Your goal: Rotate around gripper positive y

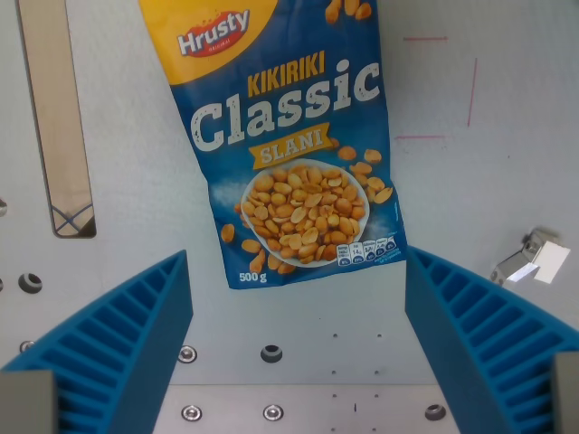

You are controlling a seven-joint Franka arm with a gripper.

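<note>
A blue and yellow bag of Hrusty Kikiriki Classic peanuts [289,145] lies flat on the grey table, running from the top of the wrist view down to the middle. My gripper [298,312] is open and empty. Its two blue ribbed fingers stand wide apart, one at the wrist view's left [118,348] and one at the wrist view's right [484,334]. The bag's lower edge lies just beyond the gap between them. The fingers do not touch the bag.
A long slot [56,117] with a wooden surface behind it runs down the table at the wrist view's left. A small white and grey bracket [532,258] sits at the right. Red marking lines [443,86] show at top right. Screws and holes [271,353] dot the plate below.
</note>
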